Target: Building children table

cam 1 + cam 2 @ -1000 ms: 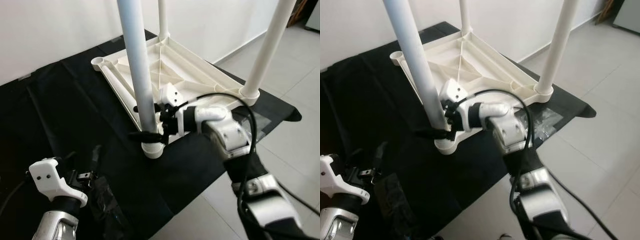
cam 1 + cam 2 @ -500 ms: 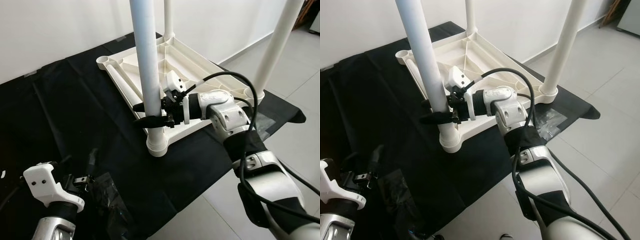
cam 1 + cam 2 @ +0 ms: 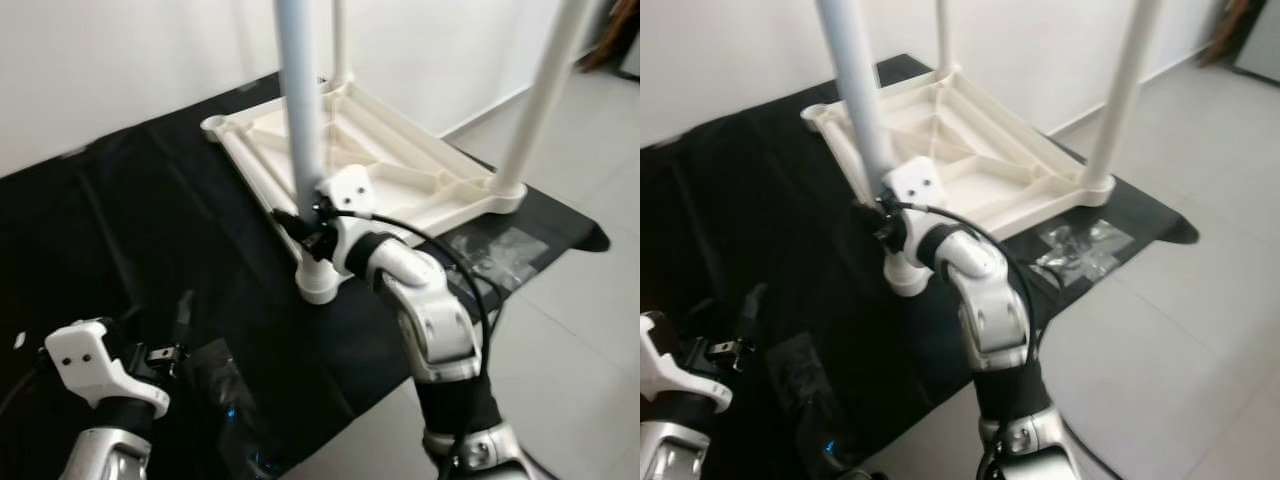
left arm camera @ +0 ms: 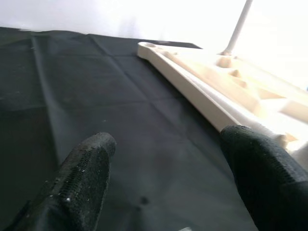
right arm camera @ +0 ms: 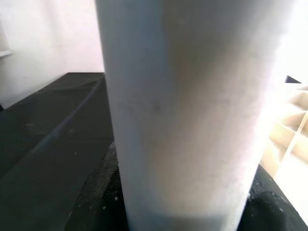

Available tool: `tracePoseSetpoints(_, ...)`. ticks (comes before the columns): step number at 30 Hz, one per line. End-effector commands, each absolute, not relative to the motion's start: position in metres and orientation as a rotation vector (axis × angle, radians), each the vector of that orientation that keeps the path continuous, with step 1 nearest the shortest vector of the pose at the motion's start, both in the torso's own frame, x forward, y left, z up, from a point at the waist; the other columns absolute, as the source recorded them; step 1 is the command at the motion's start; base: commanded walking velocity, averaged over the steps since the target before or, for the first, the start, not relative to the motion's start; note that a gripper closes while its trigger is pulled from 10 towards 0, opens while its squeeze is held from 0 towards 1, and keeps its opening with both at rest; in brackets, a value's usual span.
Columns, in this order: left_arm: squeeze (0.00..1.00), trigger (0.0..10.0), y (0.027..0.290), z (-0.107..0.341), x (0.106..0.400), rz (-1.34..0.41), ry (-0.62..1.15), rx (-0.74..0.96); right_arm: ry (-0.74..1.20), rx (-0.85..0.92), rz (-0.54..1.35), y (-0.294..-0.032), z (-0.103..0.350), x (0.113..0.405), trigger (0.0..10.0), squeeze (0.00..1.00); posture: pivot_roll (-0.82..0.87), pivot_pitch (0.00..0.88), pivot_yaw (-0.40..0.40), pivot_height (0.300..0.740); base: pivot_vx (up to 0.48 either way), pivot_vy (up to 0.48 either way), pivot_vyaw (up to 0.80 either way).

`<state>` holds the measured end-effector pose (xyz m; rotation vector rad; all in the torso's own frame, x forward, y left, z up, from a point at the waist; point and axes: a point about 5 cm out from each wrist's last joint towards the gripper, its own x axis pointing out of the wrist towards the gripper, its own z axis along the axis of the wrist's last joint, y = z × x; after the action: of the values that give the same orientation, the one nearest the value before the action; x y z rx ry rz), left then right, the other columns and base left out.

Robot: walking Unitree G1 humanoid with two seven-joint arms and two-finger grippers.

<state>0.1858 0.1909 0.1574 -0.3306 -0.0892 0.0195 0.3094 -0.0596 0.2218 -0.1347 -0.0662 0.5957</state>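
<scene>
Three legs are up on the upside-down tabletop (image 3: 400, 165) on the black cloth (image 3: 140, 230). Right gripper (image 3: 305, 226) is clamped on the near leg (image 3: 300, 110), closer in than a second ago; left gripper (image 4: 163, 159) hangs open. Side push could pop it from its socket.

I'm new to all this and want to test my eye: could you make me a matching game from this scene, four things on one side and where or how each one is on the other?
Things:
1. Right gripper
2. Left gripper
3. Tabletop
4. Plastic bag

Places or states:
A. Upside down on the black cloth
B. On the cloth near its floor-side edge, beside the tabletop
C. Around the near leg, low, just above its socket
D. Open, low over bare cloth

Pairs: 1-C, 2-D, 3-A, 4-B
</scene>
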Motion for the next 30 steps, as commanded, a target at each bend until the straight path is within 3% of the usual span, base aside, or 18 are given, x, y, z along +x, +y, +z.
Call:
tracePoseSetpoints(1,0.00,10.0,0.195,0.154,0.187,0.025,-0.073,-0.325,0.118,-0.110,0.568,-0.063,0.185,0.303,0.0,0.00,0.04,0.207,0.091,0.740,0.000,0.000,0.00)
tracePoseSetpoints(6,0.00,10.0,0.195,0.154,0.192,-0.002,-0.070,-0.315,0.109,-0.105,0.598,-0.051,0.183,0.298,0.0,0.00,0.04,0.193,0.093,0.740,0.000,0.000,0.00)
tracePoseSetpoints(7,0.00,10.0,0.196,0.154,0.193,0.003,-0.072,-0.312,0.080,-0.094,0.619,-0.048,0.186,0.299,10.0,0.00,0.04,0.187,0.093,0.740,0.000,0.000,0.00)
tracePoseSetpoints(8,0.00,10.0,0.197,0.154,0.194,0.010,-0.076,-0.311,0.062,-0.064,0.638,-0.047,0.188,0.299,10.0,1.00,0.04,0.183,0.093,0.740,0.000,0.000,0.00)
tracePoseSetpoints(16,0.00,10.0,0.198,0.154,0.195,0.021,-0.081,-0.311,0.000,-0.031,0.654,-0.049,0.196,0.296,10.0,1.00,0.03,0.177,0.092,0.740,0.000,0.000,0.00)
tracePoseSetpoints(17,0.00,10.0,0.198,0.154,0.197,0.024,-0.087,-0.305,-0.076,-0.013,0.648,-0.058,0.203,0.284,10.0,1.00,0.02,0.172,0.086,0.740,0.000,0.000,0.00)
tracePoseSetpoints(24,0.00,10.0,0.201,0.154,0.195,0.063,-0.083,-0.250,-0.120,-0.077,0.655,-0.077,0.200,0.260,10.0,1.00,0.00,0.169,0.087,0.740,0.000,0.000,0.00)
tracePoseSetpoints(25,0.00,10.0,0.202,0.151,0.191,0.076,-0.062,-0.217,-0.100,-0.131,0.632,-0.086,0.193,0.255,10.0,0.42,0.00,0.166,0.089,0.740,0.000,0.000,0.00)
tracePoseSetpoints(26,0.00,10.0,0.203,0.147,0.186,0.104,-0.032,-0.177,-0.086,-0.173,0.604,-0.095,0.187,0.251,10.0,0.00,-0.01,0.163,0.089,0.740,0.000,0.000,0.00)
tracePoseSetpoints(28,0.00,10.0,0.204,0.144,0.183,0.122,-0.013,-0.152,-0.078,-0.199,0.586,-0.101,0.183,0.248,10.0,0.00,-0.01,0.163,0.089,0.740,0.000,0.000,0.00)
tracePoseSetpoints(30,0.00,10.0,0.203,0.141,0.177,0.164,0.000,-0.063,-0.051,-0.243,0.437,-0.123,0.171,0.251,10.0,0.00,-0.01,0.152,0.084,0.740,0.000,0.000,0.00)
